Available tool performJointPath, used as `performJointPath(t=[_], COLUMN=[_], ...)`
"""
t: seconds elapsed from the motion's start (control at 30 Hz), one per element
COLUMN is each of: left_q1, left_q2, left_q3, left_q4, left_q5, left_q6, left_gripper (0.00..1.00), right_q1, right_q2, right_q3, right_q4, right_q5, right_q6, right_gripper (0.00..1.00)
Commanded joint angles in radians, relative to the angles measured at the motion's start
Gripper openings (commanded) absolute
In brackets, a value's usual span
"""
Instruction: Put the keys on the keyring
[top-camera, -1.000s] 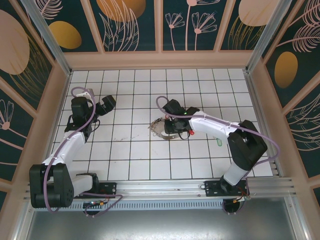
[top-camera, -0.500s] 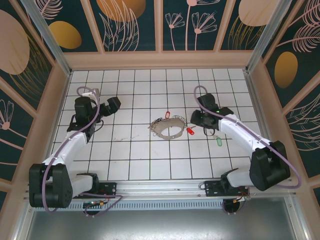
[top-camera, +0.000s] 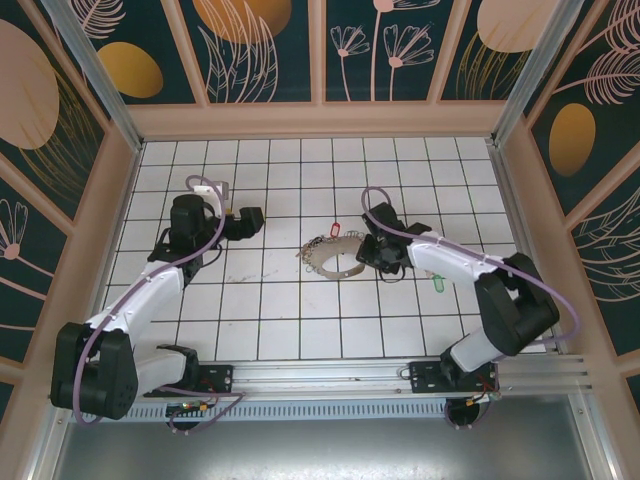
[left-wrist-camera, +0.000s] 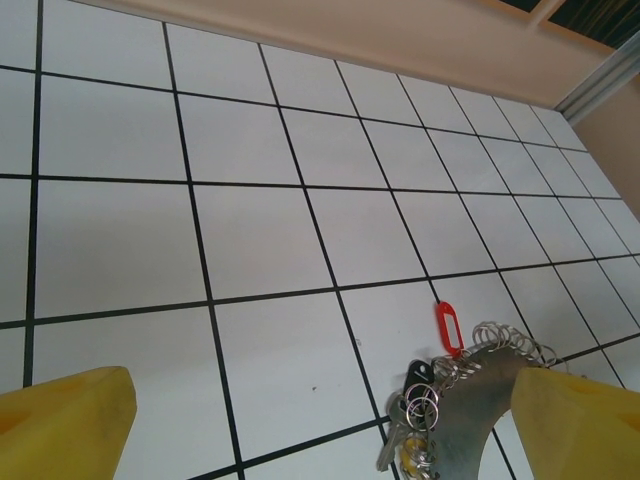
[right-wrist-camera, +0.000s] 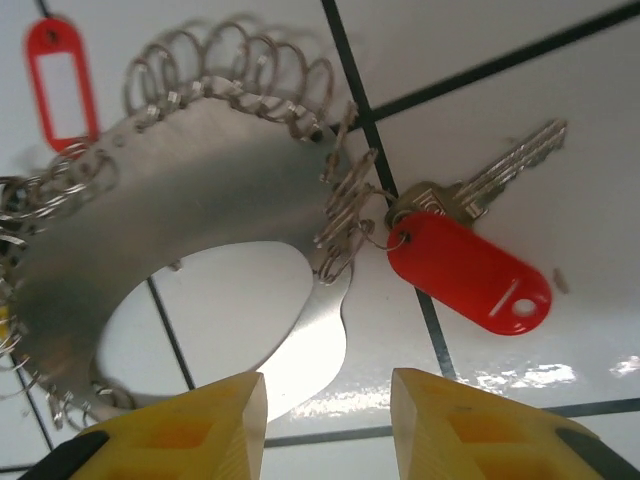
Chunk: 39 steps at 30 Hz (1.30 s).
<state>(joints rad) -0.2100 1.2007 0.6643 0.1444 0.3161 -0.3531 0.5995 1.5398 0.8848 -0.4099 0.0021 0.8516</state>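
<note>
The right arm bends in toward the middle of the table (top-camera: 260, 300), with the right gripper (right-wrist-camera: 325, 420) part-open just over the keyring (right-wrist-camera: 200, 200) end, beside a red-tagged key (right-wrist-camera: 468, 275). The left gripper (left-wrist-camera: 322, 410), tilted down, gapes wide.

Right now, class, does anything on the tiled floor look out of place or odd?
A green-tagged key lies alone on the tiles beside the right arm, well apart from the keyring, while a red-tagged key sits at its end. Nothing looks spilled or damaged.

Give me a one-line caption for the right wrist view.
Right gripper, fingers parted, poised at the end of the keyring, a red-tagged key lying beside its small rings.
</note>
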Motion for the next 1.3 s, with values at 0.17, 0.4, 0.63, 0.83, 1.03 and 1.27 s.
performJointPath(t=[0.17,0.4,0.63,0.83,1.03,1.27], left_q1=[-0.018,-0.022,-0.023,-0.025,-0.026,-0.025], left_q2=[0.002,0.007,0.006,-0.003,-0.013,-0.007], left_q3=[0.015,0.009,0.007,0.007,0.007,0.016], left_q4=[0.003,0.008,0.013,0.004,0.001,-0.008], left_q5=[0.017,0.011,-0.001,-0.021,-0.035,-0.034], left_q6=[0.047,0.048,0.046,0.051,0.057,0.065], left_gripper=[0.95,0.95,0.95,0.96,0.96,0.96], right_q1=[-0.026,-0.047,-0.118,-0.16,-0.1,-0.042], right_q2=[0.031,-0.018,-0.036,0.038,0.043,0.033], right_q3=[-0.076,-0.084,-0.028,-0.026,-0.073,-0.176], right_q4=[0.072,0.106,0.13,0.203,0.217,0.194], right_q5=[0.033,-0.021,-0.087,-0.195,-0.2,-0.225], right_q6=[0.106,-0.089,-0.254,-0.322,-0.292,-0.268], right_gripper=[0.47,0.53,0.62,0.63,0.63,0.64])
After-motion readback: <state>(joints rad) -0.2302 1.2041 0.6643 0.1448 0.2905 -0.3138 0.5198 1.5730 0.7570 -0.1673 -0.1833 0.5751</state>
